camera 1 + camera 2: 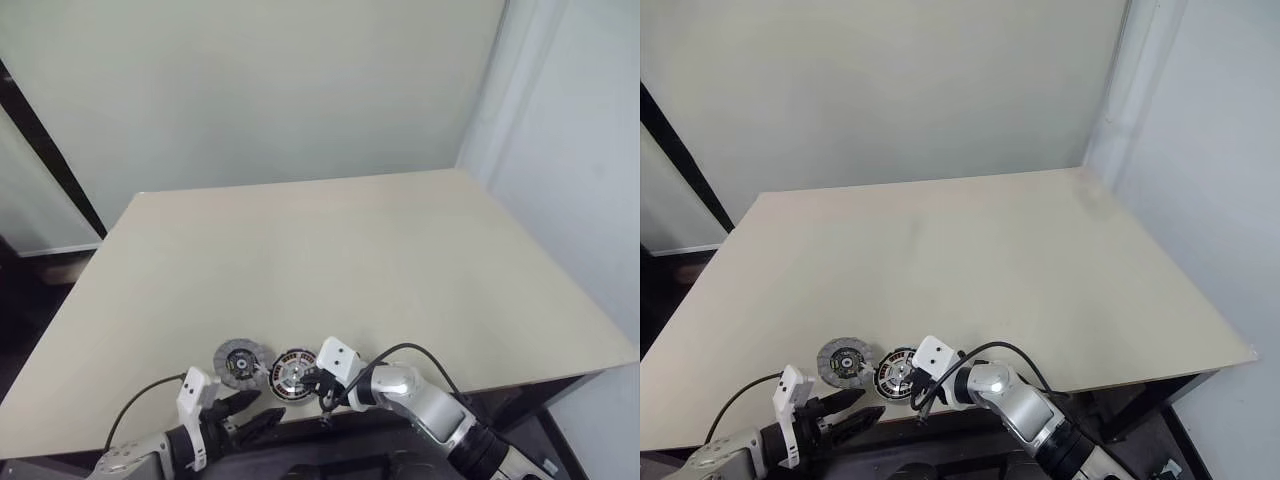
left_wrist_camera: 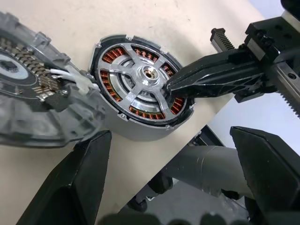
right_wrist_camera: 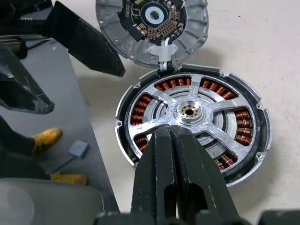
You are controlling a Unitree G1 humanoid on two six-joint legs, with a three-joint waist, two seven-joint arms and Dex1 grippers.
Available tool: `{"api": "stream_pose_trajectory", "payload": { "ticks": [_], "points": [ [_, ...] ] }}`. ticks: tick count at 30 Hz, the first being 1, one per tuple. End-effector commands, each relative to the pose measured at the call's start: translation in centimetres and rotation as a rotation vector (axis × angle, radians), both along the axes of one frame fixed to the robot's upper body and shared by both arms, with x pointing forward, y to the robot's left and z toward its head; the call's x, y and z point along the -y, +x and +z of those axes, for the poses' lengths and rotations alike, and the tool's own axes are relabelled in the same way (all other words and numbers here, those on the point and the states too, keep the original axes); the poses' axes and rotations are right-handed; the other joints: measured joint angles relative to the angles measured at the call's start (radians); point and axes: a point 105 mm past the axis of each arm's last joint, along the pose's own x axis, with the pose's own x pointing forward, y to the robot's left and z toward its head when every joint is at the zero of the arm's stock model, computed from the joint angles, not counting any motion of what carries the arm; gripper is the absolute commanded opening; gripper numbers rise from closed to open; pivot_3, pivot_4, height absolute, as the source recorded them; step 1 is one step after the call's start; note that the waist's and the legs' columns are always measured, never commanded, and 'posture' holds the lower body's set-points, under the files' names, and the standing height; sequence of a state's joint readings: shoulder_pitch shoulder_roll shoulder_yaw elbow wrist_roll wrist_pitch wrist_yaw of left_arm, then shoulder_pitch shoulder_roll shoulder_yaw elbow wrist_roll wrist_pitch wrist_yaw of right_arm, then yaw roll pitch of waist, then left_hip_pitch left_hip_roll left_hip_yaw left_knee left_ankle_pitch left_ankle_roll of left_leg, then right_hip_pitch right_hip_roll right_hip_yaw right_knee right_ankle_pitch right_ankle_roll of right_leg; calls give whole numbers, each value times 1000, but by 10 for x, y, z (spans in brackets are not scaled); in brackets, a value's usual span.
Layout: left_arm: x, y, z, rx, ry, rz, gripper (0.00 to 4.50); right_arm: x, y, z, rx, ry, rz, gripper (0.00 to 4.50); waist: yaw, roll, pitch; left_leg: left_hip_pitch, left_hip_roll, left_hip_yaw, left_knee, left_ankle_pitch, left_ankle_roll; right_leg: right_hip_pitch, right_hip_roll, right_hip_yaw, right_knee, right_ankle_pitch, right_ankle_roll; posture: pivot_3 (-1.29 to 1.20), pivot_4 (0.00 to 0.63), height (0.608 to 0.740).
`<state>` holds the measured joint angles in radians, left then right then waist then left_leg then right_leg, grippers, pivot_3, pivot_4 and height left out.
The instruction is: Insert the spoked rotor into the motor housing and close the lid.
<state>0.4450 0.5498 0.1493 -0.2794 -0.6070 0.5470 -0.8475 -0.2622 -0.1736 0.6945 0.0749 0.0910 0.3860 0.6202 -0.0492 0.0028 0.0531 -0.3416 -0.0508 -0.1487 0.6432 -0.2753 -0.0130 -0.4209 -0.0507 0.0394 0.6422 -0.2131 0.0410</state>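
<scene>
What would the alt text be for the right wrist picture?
The right gripper, fingers shut, touches the spoked rotor seated in the motor housing over copper windings. The open lid lies beside it on the table.

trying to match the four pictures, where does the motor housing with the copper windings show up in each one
Left eye view: the motor housing lies at the table's near edge, beside the right gripper.
Right eye view: same near edge, right of the grey lid.
Left wrist view: centre, spoked rotor seated inside.
Right wrist view: centre right, just beyond the shut fingertips.
Shared landmark: the grey lid, joined by white wires.
</scene>
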Motion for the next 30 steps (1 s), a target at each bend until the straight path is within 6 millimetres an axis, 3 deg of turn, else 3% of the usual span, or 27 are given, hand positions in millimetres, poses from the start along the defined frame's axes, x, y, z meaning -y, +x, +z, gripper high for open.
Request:
{"api": "stream_pose_trajectory", "payload": {
  "ticks": [1,5,9,13,18,23,30],
  "points": [
    [-2,4,11,50,-5,9,4345,1,7,21,47,60,-5,48,0,0,0,0,0,0,0,0,0,0,0,0,0,0,0,0,0,740],
    [-2,3,9,47,-7,15,4345,5,11,40,72,100,3,48,0,0,0,0,0,0,0,0,0,0,0,0,0,0,0,0,0,740],
    [-2,2,9,45,-6,14,4345,11,16,60,134,102,34,1258,0,0,0,0,0,0,1,0,0,0,0,0,0,0,0,0,0,740],
    [-1,2,8,43,8,-7,4345,20,20,65,221,-25,110,2690,0,0,0,0,0,0,1,0,0,0,0,0,0,0,0,0,0,740],
    [-2,-2,5,22,48,-59,4345,29,12,65,343,-261,364,4432,0,0,0,0,0,0,2,0,0,1,0,-1,0,0,0,0,0,740],
    [-2,-3,5,20,72,-93,4345,29,2,63,401,-410,562,4432,0,0,0,0,0,0,1,0,0,0,0,-1,0,0,0,0,0,740],
    [2,-1,5,33,83,-110,4345,19,1,45,451,-505,643,4432,0,0,0,0,0,0,1,0,0,0,0,-1,0,1,2,0,0,740]
  ]
}}
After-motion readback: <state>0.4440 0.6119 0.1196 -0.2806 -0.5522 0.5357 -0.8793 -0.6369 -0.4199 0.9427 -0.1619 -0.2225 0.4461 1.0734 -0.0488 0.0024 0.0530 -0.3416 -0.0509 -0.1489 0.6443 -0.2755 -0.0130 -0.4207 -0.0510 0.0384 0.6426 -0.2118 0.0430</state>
